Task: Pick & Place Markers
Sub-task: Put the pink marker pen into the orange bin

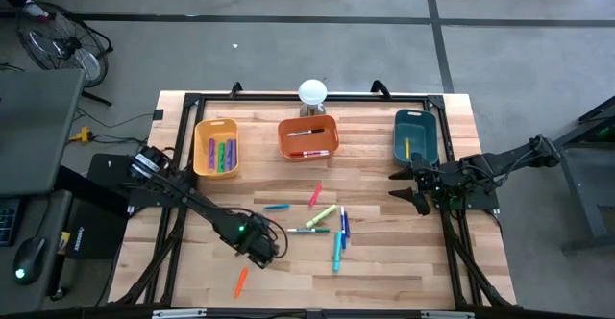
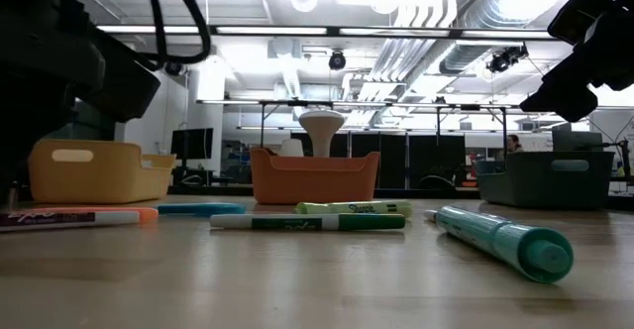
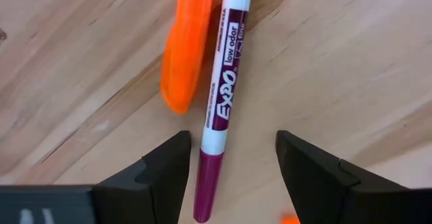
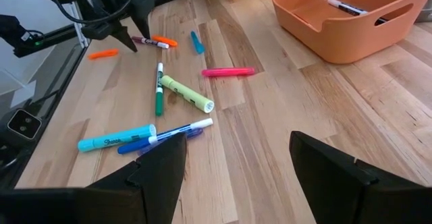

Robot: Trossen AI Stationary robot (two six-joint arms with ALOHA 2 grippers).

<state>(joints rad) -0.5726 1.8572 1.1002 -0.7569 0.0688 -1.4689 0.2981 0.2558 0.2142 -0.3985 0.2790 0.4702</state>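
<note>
My left gripper is open and low over the table's near left part. Its fingers stand on either side of the purple-capped end of a white-bodied marker without touching it. An orange marker lies right beside that one. My right gripper is open and held above the table's right side, near the teal bin. Several more markers lie flat in the table's middle: pink, yellow-green, green, light blue and blue.
Along the far edge stand the yellow bin, the orange bin and the teal bin, each with markers inside. A lone orange marker lies near the table's near edge. A white mushroom-shaped stand sits behind the orange bin.
</note>
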